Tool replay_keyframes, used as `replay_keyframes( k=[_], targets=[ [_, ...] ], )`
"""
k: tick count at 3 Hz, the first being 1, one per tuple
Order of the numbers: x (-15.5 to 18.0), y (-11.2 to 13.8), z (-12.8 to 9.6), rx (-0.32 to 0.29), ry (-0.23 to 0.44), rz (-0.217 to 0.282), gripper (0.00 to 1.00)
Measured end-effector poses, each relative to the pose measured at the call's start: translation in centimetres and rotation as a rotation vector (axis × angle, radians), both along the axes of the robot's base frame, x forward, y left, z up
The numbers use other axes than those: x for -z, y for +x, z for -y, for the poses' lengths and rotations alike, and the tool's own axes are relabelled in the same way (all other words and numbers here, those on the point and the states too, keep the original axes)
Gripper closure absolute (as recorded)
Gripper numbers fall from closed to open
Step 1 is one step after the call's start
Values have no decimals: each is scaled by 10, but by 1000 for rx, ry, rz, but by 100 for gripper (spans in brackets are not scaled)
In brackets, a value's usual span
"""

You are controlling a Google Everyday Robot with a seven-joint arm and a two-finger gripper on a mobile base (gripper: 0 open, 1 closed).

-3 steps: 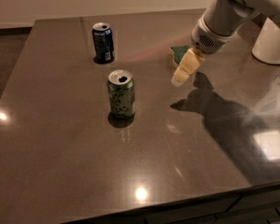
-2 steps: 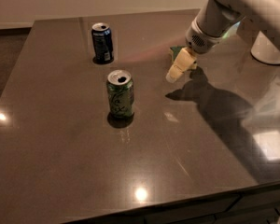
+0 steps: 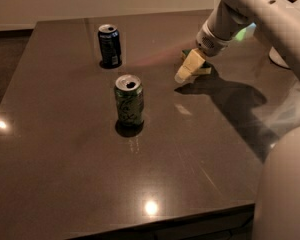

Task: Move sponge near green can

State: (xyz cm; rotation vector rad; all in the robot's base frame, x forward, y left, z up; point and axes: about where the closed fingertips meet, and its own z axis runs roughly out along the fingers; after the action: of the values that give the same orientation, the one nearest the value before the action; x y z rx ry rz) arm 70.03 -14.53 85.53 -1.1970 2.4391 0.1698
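Note:
The green can (image 3: 129, 100) stands upright near the middle of the dark table, its top open. The sponge (image 3: 204, 69) lies on the table to the can's right and a little farther back. It shows a dark green top and a pale yellow side, and is partly hidden by my gripper. My gripper (image 3: 187, 68) comes down from the upper right on the white arm. Its pale tip is at the sponge's left edge, close to the table. About a can's height of bare table separates the sponge from the green can.
A dark blue can (image 3: 110, 45) stands upright behind the green can, toward the far left. A white object (image 3: 279, 57) sits at the far right behind the arm. My white body (image 3: 285, 194) fills the lower right corner. The table's front edge (image 3: 140, 223) runs along the bottom.
My gripper has moved a little to the left and lower, over the sponge. The sponge and both cans stay where they were.

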Motion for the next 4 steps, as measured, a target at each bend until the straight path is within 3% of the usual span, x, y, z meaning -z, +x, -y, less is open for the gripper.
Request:
replay_keyframes(
  k=[1, 3, 4],
  targets=[
    [6, 11, 3, 16, 21, -12, 0],
    [10, 14, -1, 5, 56, -21, 44],
    [2, -3, -13, -43, 79, -12, 75]
  ],
)
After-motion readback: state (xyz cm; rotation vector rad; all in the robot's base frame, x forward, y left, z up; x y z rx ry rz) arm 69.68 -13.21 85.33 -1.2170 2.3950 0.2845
